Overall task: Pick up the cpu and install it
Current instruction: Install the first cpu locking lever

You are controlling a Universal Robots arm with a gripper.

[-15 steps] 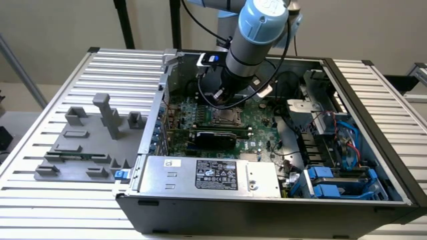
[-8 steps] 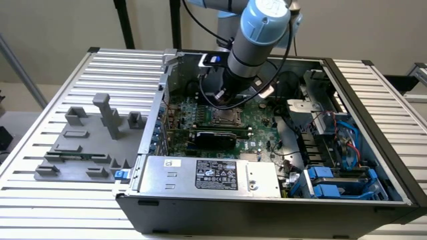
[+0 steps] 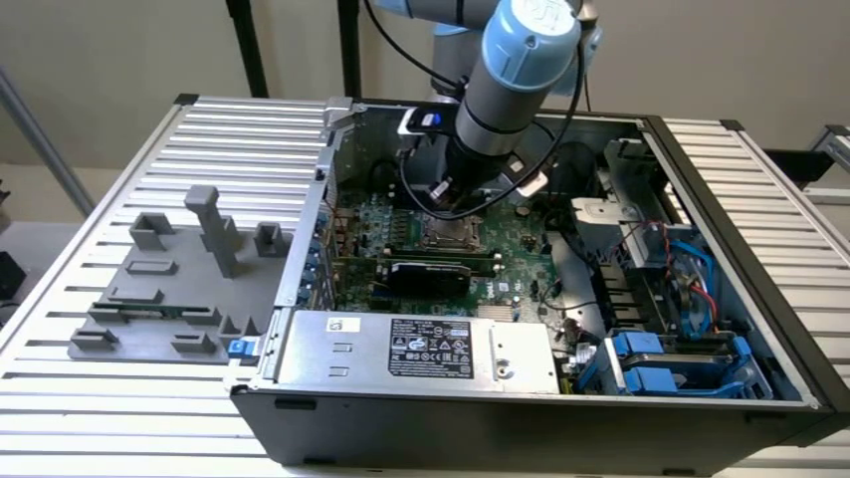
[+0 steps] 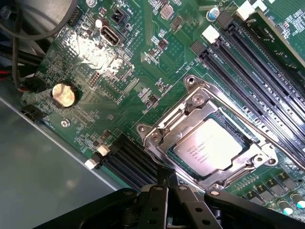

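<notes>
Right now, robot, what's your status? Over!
Gripper shut, nothing seen in it, hovering beside the socket frame. Cpu lies flat inside that frame, silver top up. Nothing covers it.

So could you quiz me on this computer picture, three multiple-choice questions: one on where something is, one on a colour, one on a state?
1. Where is the cpu? A in the metal-framed socket; B in a person's hand; C on the floor.
2. What colour is the circuit board? A red; B green; C white.
3. The end effector is: A wide open; B shut; C missing.
Answers: A, the silver chip lies within the frame; B, the board is green throughout; B, its fingertips meet with no gap.
</notes>
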